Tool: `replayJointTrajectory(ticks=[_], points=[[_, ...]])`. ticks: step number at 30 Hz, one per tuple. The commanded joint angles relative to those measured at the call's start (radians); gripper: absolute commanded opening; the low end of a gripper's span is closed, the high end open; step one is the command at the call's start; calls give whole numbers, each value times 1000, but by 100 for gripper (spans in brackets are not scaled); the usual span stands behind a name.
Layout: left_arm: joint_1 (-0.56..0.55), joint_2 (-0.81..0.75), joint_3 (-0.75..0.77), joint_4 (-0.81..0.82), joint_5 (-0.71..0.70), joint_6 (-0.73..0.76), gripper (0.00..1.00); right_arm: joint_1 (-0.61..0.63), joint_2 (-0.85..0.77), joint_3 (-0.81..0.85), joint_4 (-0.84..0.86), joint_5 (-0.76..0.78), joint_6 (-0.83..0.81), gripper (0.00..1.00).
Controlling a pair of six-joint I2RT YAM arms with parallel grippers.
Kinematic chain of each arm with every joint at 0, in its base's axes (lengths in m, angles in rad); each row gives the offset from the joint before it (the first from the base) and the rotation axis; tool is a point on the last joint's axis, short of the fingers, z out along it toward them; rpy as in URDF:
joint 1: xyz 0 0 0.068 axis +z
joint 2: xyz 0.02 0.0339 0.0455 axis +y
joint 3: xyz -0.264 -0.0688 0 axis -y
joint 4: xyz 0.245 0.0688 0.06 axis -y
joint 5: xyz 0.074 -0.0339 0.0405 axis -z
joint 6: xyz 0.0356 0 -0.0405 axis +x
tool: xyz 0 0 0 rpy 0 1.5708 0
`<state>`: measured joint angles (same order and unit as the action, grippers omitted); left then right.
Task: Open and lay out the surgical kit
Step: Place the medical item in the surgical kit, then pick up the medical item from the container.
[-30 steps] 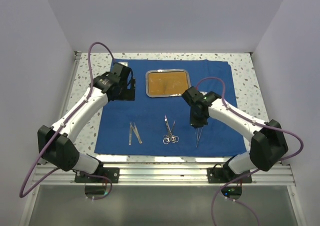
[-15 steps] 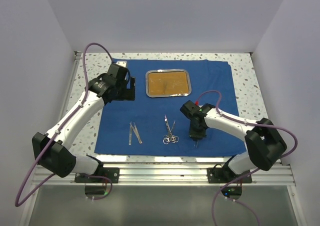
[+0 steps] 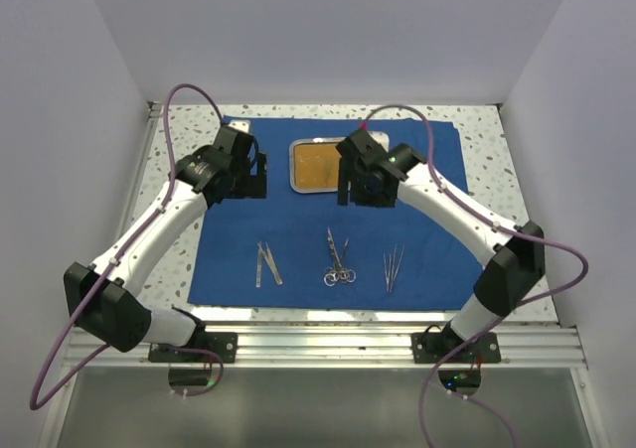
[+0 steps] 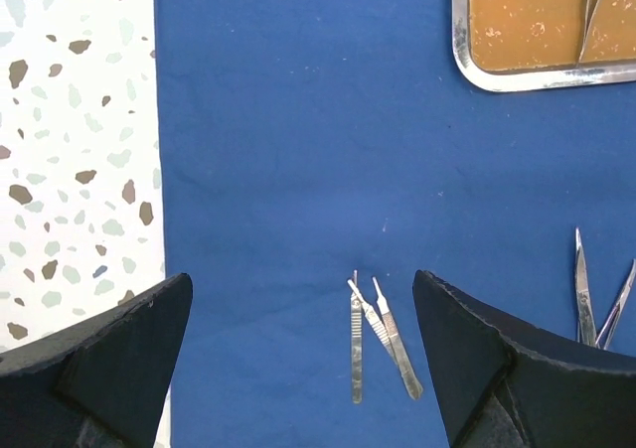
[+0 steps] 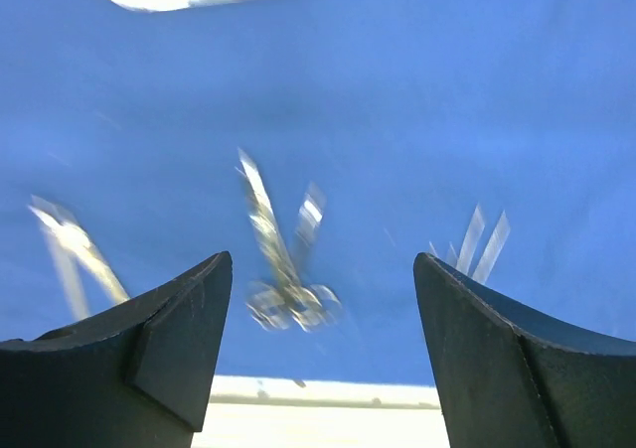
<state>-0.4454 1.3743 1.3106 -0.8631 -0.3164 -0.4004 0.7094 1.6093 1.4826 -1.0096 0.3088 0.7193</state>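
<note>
Since the blue cloth wrap (image 3: 437, 170) lies spread flat on the tabletop (image 3: 174, 254), the opening step is judged done. Three groups of silver pieces are set in a row on the near half of the cloth. A flat-handled pair (image 3: 266, 264) is at left, ring-handled instruments (image 3: 338, 261) are in the middle, and thin tweezers (image 3: 393, 267) are at right. Each has its long axis running near-to-far.

The steel tray (image 3: 294, 165) is placed on the far half of the cloth, at centre. In the left wrist view a thin silver piece (image 4: 594, 11) appears to lie near the tray's middle; its kind cannot be told. Its long axis runs roughly near-to-far, slightly tilted.

The right claw (image 3: 356, 182) is held over the tray's right edge, spread wide with nothing between the fingers; the right wrist view is blurred. The left claw (image 3: 248, 178) is held just left of the tray over the cloth, likewise spread and empty.

The right arm is judged nearer to the piece in the tray. A grip across its short axis is called for.
</note>
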Motion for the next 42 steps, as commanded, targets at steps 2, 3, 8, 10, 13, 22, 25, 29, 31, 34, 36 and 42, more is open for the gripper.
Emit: replayJointTrajectory(ticks=[2, 3, 8, 10, 13, 22, 25, 29, 31, 34, 36, 42], points=[[8, -40, 1, -10, -41, -12, 96, -5, 205, 308, -35, 39, -156, 77], [7, -41, 1, -17, -47, -23, 97, -7, 307, 359, -37, 20, -184, 77], [10, -69, -8, -60, -76, -58, 97, -34, 608, 734, -79, -30, -228, 75], [13, -89, -11, -80, -82, -74, 97, -56, 732, 833, -99, -40, -225, 74], [14, -110, -14, -111, -102, -89, 97, -91, 828, 975, -124, -56, -204, 74], [24, -121, -10, -148, -139, -98, 98, -151, 940, 984, -29, -119, -184, 65], [27, -107, -2, -149, -145, -92, 98, -151, 962, 976, -18, -140, -184, 57], [31, -90, 10, -149, -148, -84, 98, -151, 968, 949, 2, -158, -173, 49], [31, -86, 13, -148, -148, -80, 98, -153, 966, 947, 8, -163, -172, 50], [33, -83, 15, -140, -145, -71, 98, -153, 957, 947, 11, -166, -167, 53], [34, -80, 13, -140, -142, -69, 98, -151, 951, 944, 20, -166, -161, 54], [36, -86, 10, -137, -144, -52, 98, -148, 954, 940, 23, -169, -143, 52]])
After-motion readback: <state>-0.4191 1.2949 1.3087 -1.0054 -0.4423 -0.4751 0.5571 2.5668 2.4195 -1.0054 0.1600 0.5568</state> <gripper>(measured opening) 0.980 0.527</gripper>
